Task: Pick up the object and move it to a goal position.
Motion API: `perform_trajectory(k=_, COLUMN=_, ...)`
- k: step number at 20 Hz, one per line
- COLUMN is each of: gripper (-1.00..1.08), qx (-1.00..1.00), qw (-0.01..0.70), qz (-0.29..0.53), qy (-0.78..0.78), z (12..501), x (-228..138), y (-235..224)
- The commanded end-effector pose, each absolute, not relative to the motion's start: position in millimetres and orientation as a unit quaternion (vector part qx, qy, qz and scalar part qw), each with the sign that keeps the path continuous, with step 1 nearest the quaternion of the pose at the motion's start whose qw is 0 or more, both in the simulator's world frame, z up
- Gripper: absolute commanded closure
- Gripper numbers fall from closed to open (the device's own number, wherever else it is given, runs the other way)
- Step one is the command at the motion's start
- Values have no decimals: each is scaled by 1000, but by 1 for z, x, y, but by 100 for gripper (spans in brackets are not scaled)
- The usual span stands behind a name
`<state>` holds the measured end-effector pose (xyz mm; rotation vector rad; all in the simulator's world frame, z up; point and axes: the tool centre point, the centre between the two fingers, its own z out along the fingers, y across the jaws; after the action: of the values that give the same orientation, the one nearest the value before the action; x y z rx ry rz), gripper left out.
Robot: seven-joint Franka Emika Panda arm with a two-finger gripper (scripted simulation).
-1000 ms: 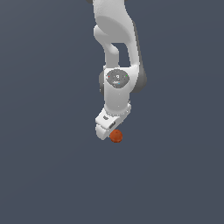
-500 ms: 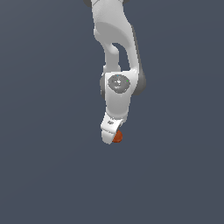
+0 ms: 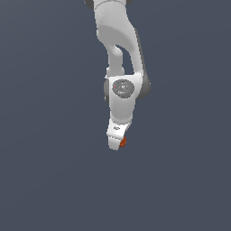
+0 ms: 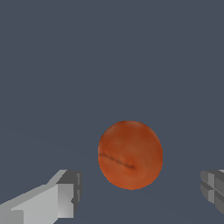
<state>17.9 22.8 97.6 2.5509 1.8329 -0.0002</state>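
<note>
Wrist view shows 1 orange-red ball (image 4: pixel 130 155) between 2 spread fingers (image 4: pixel 65 194), neither touching it.

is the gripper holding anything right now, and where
Nothing is held. The gripper is open, with the orange ball between its fingers and gaps on both sides.

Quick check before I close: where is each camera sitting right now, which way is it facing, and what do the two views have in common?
Exterior view: off the arm, its exact position unknown; it looks at the white arm reaching down over a plain dark grey ground, with the pincer hiding most of the orange-red ball.
Wrist view: on the wrist, looking out past the pincer; one white finger and one grey fingertip flank the ball, with gaps on both sides.
Shared: the ball, the pincer and the grey ground.
</note>
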Motion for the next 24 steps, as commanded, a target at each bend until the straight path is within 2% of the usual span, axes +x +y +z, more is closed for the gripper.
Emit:
perform_trajectory(k=1, gripper=-92, qx=809, qw=0, qz=0, qy=588, z=97, x=18, y=23)
perform_trajectory(k=6, gripper=-92, qx=810, qw=0, qz=0, qy=587, z=94, x=18, y=23)
perform_trajectory(k=15, gripper=-92, qx=808, qw=0, qz=0, qy=589, z=54, x=17, y=23)
perform_trajectory(k=20, gripper=-92, qx=808, qw=0, qz=0, qy=589, z=47, x=18, y=23)
perform_trajectory(k=21, gripper=108, qx=808, qw=0, qz=0, qy=589, z=47, x=18, y=23)
perform_trajectory(k=24, gripper=108, qx=808, qw=0, qz=0, qy=589, z=47, x=18, y=23)
